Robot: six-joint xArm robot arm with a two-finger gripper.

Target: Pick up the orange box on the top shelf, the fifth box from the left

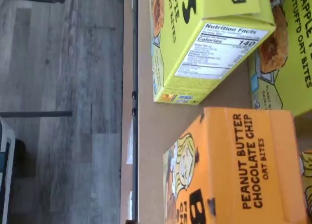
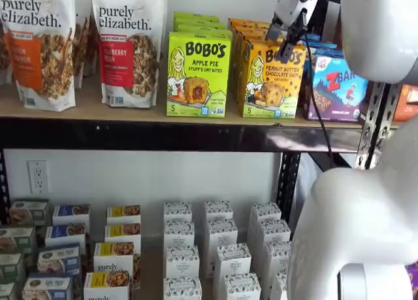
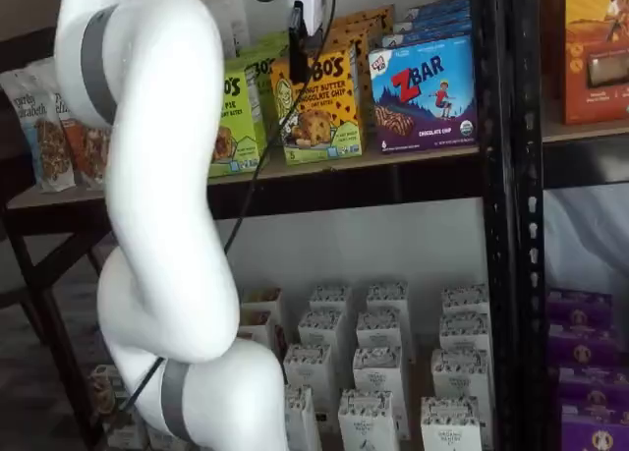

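Orange box [image 2: 272, 79] stood upright at the front of the top shelf [image 2: 176, 135], btwn green Apple Pie box [image 2: 197, 74] & blue Zbar box [image 2: 338, 86]. My end effector [image 2: 289, 44] hung just above it, fully open, holding nothing. I judged: centre over the top, drop straight, avoid neighbours.

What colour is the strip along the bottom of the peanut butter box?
Green, on the orange box, clearest in a shelf view.

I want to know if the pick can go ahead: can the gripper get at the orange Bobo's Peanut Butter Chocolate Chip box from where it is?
Probably yes. The gripper hangs just above the front of the orange box, whose top looks clear. The Apple Pie box and Zbar box stand close on either side, leaving the fingers little room.
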